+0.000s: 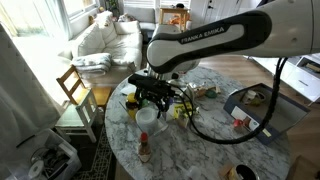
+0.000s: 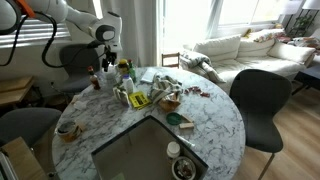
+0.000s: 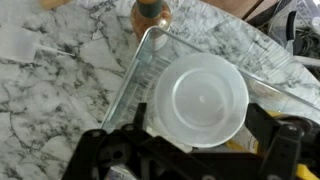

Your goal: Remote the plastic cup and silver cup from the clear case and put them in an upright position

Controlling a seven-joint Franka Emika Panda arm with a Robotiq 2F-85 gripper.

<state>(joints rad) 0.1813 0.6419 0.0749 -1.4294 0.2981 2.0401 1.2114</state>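
Fingers [image 3: 105, 155] of the gripper [image 3: 185, 150] are seen spread wide in the wrist view, the clear case [image 3: 200, 95] framed between them. A bottle [image 3: 150, 12] is shown at the case's 11 o'clock.

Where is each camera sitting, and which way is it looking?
In an exterior view: high beside the marble table, facing the sofa; arm and gripper show.
In an exterior view: over the grey tray, facing the sofa across the table; arm shows in the top corner.
Wrist view: from the wrist, straight down onto a round whitish plastic container; open fingers at bottom.
Shared: marble table; both exterior views show the sofa.
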